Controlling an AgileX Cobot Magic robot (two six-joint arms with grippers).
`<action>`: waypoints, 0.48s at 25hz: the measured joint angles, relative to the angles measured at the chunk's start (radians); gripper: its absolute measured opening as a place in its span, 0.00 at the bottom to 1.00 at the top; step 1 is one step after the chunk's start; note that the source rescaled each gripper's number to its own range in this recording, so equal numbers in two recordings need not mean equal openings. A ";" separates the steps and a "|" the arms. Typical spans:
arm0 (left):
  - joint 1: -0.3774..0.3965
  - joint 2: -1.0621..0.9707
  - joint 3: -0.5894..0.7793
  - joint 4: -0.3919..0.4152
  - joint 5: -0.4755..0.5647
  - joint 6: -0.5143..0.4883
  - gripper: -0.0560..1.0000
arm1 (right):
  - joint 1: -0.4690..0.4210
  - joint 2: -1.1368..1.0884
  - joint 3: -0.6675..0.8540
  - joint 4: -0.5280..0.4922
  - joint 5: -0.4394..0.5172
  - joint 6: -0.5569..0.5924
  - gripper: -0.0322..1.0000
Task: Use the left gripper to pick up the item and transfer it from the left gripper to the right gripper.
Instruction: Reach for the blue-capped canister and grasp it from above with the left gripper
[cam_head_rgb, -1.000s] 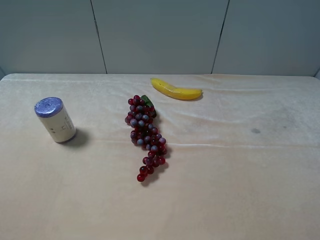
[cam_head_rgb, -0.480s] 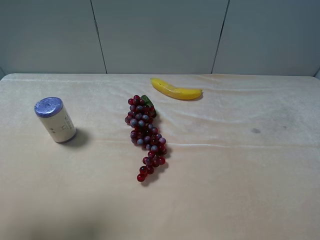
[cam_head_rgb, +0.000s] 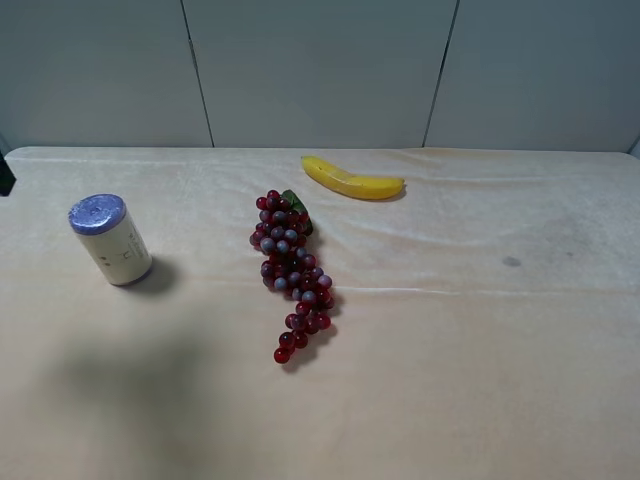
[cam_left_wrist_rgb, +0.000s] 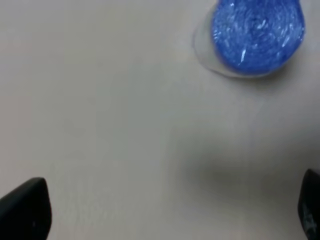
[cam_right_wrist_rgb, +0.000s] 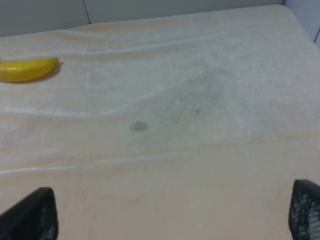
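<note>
Jaws of the left gripper stand wide apart above bare cloth, holding nothing; those of the right gripper are likewise spread and empty. The item stands on end on the left part of the table (the left wrist view shows its blue top from above, apart from both fingertips). A grape bunch lies near the middle, well apart from the item. A banana lies beyond the bunch, toward the back wall.

No legible text anywhere; can label bears small dark print, too small to read.
</note>
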 joint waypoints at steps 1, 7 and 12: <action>-0.014 0.028 -0.001 -0.001 -0.017 0.002 0.98 | 0.000 0.000 0.000 0.000 0.000 0.000 1.00; -0.122 0.186 -0.002 -0.009 -0.115 0.004 0.98 | 0.000 0.000 0.000 0.000 0.001 0.000 1.00; -0.168 0.312 -0.002 -0.009 -0.192 -0.003 0.98 | 0.000 0.000 0.000 0.000 0.001 0.000 1.00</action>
